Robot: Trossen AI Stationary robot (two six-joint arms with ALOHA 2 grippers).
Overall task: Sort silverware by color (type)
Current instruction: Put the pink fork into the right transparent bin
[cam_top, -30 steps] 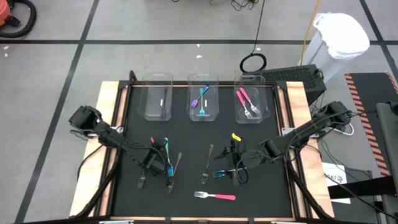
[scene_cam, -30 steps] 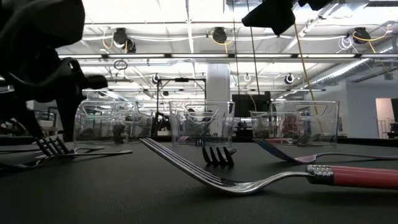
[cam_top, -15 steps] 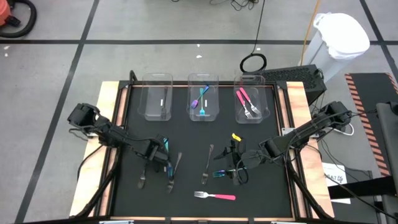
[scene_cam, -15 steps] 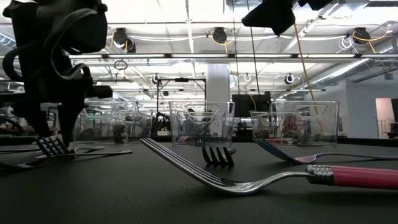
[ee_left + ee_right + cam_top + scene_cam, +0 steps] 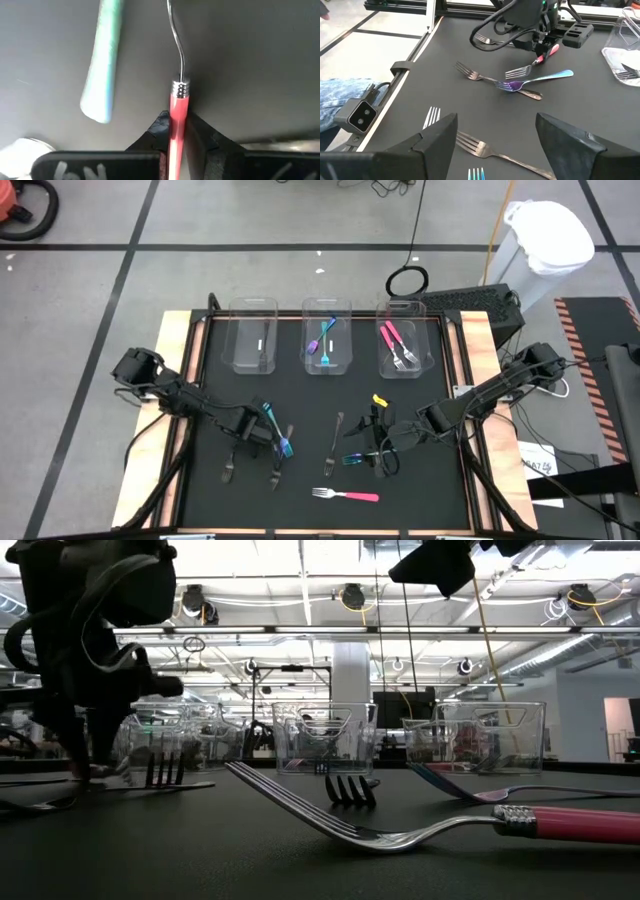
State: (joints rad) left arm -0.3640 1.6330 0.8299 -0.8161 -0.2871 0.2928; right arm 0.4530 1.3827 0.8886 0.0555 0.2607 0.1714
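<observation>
While clamped, pink fork point(image 5: 178, 117) fills left claw point(image 5: 178, 131).

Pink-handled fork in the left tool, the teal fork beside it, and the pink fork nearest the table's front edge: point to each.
Held pink-handled fork point(image 5: 179, 112): left wrist view, handle.
Teal fork point(image 5: 105, 65): left wrist view, handle.
Front pink fork point(image 5: 358, 497): high view, handle.

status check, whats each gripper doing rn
Left gripper shut on pink-handled fork, tines off the mat. Right gripper open, idle over mat. Teal-handled fork lies alongside, crossing a silver fork.
</observation>
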